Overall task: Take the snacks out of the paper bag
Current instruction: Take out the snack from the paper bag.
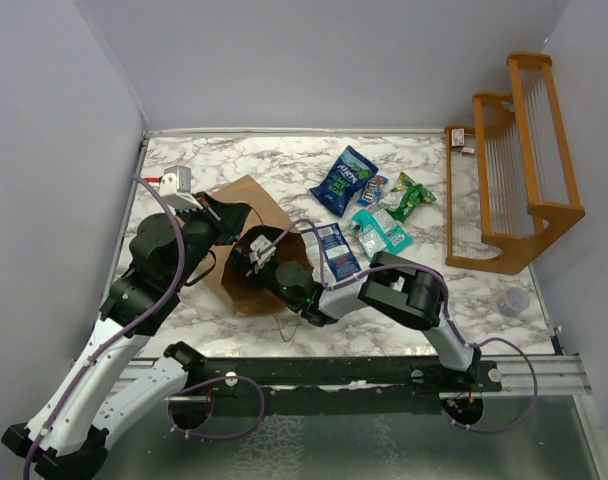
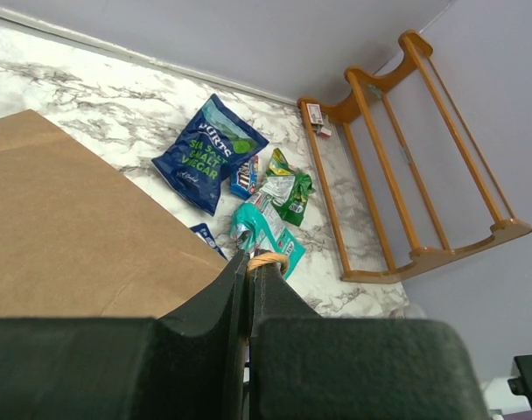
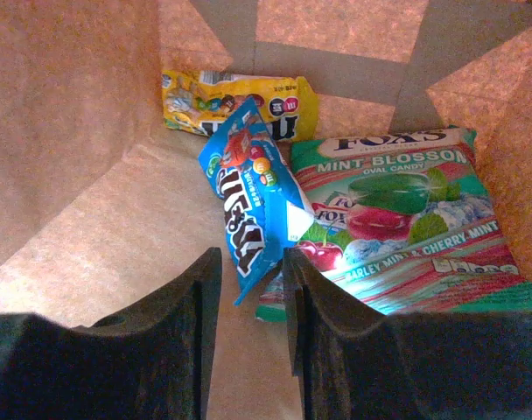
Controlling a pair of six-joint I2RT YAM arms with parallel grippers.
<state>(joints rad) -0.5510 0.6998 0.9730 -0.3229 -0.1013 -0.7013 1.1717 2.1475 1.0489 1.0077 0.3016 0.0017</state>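
Note:
The brown paper bag [image 1: 246, 198] lies on its side, mouth toward the arms. My left gripper [image 2: 250, 262] is shut on its twisted paper handle [image 2: 268, 260] and holds the mouth up. My right gripper [image 3: 251, 258] is reaching inside the bag, jaws closed in on the lower end of a blue candy packet [image 3: 248, 197]. A yellow packet [image 3: 240, 103] lies at the bag's far end, and a green mint-candy packet [image 3: 406, 219] lies to the right. Outside on the marble lie a dark blue packet [image 1: 344, 180], a green one [image 1: 409, 197], a teal one [image 1: 379, 232] and a blue-and-white one [image 1: 336, 250].
An orange wooden rack [image 1: 509, 170] stands at the table's right edge. A small clear cup [image 1: 513, 301] sits near the front right. A small white box [image 1: 176, 180] sits at the back right. Grey walls close in three sides.

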